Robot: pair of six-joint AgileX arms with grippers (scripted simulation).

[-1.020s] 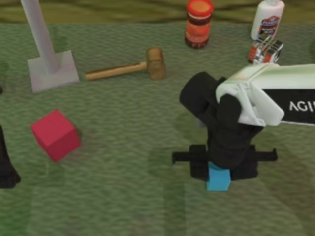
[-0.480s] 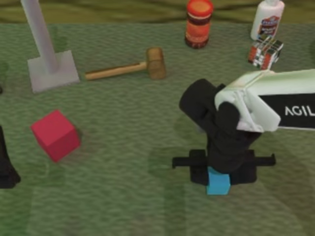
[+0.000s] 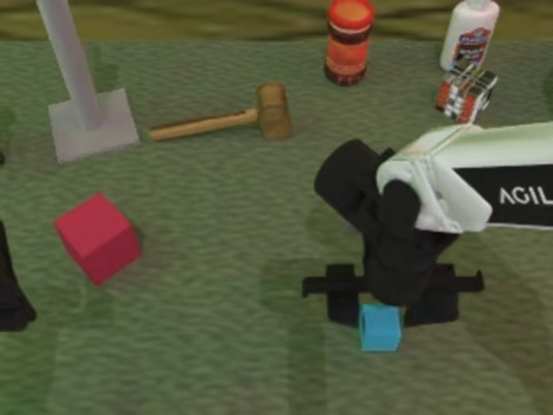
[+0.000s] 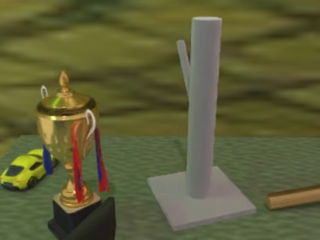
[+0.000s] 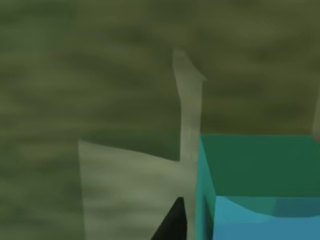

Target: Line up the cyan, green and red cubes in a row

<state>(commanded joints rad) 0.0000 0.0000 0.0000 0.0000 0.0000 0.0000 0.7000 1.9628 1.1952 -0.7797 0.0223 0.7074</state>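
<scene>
The cyan cube (image 3: pixel 380 328) rests on the green mat at centre-right, just in front of my right gripper (image 3: pixel 389 304). That gripper hangs over the cube's far edge, open, its fingers spread to either side and clear of it. In the right wrist view the cyan cube (image 5: pixel 260 200) fills the corner, and one dark fingertip (image 5: pixel 172 222) stands apart from its side. The red cube (image 3: pixel 97 238) sits alone at the left, turned at an angle. The green cube is out of view. My left gripper (image 3: pixel 10 303) is parked at the left edge.
At the back stand a grey post on a square base (image 3: pixel 86 112), a wooden mallet (image 3: pixel 229 121), an orange-lidded jar (image 3: pixel 348 39), a glue bottle (image 3: pixel 469 30) and a multicoloured puzzle cube (image 3: pixel 465 91). The left wrist view shows a gold trophy (image 4: pixel 70 145) and a yellow toy car (image 4: pixel 22 170).
My right gripper lowered the cyan cube slightly toward the front, then spread its fingers and let go. The cube now sits free. The red cube and left arm have not moved.
</scene>
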